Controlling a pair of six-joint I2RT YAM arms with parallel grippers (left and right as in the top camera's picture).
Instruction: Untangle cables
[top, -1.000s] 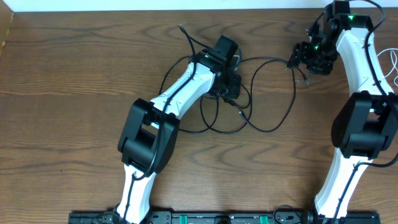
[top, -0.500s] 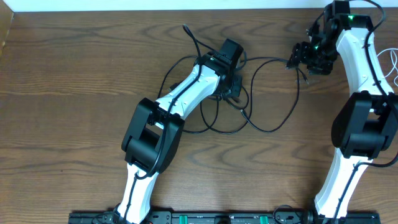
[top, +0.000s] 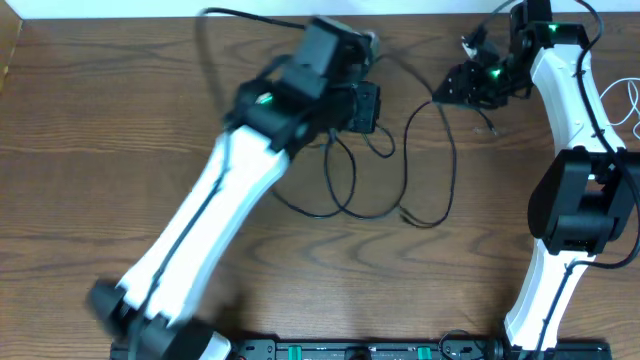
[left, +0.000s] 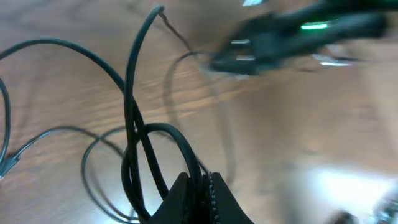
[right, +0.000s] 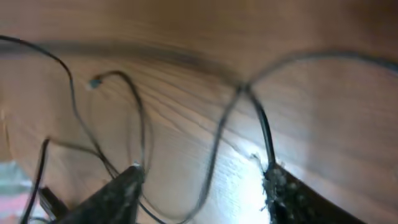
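wooden table (top: 100, 150); tangled black cables (left: 130, 93), uncounted; left end effector (left: 198, 182) pinches them; right end effector (right: 202, 177) gapes

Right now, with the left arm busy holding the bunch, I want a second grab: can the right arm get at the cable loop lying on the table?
Probably yes. The cable loop lies on the table beside the right arm, nothing covers it, and that arm's fingers stand open.
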